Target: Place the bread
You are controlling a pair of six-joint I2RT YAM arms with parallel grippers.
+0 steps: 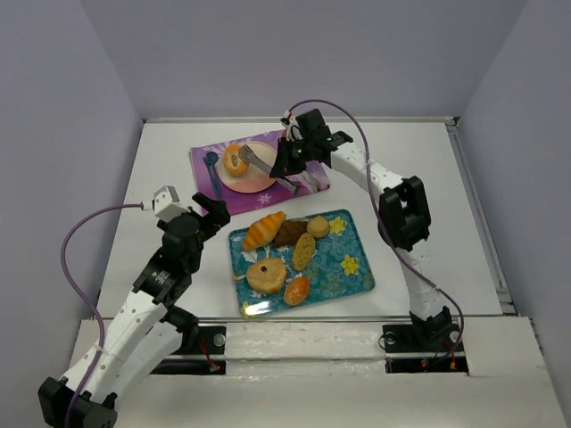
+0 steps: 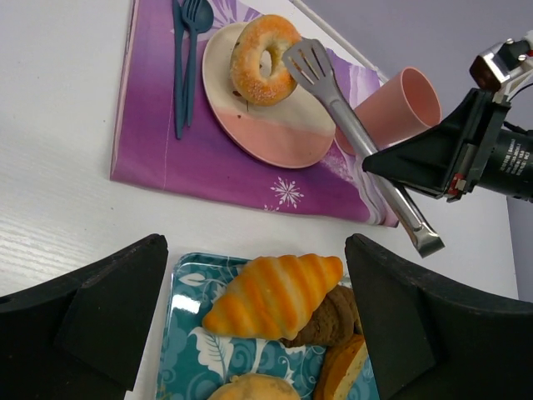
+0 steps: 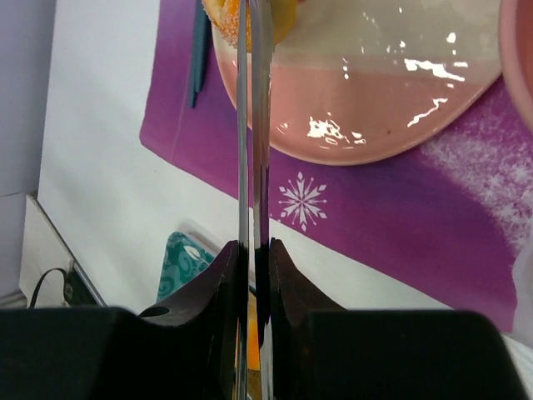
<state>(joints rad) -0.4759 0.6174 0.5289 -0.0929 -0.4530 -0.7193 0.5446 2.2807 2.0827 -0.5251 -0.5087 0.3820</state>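
A sugared ring-shaped bread (image 2: 265,58) is held just above the pink and cream plate (image 2: 283,133) on a purple placemat (image 2: 208,167). My right gripper (image 1: 287,160) is shut on metal tongs (image 2: 350,125). Their two arms (image 3: 254,125) are squeezed nearly together, and the slotted tip sits at the bread's right edge over the plate. The bread's edge is pinched between the arms. My left gripper (image 2: 256,250) hangs open beyond the far left corner of the teal tray (image 1: 357,276), left of a striped croissant (image 2: 275,293), holding nothing.
The tray (image 2: 187,333) holds several more breads, among them a brown roll (image 2: 333,321) and a ring bread (image 1: 266,274). A pink cup (image 2: 398,104) stands right of the plate. A dark blue fork and spoon (image 2: 185,58) lie on the placemat's left side.
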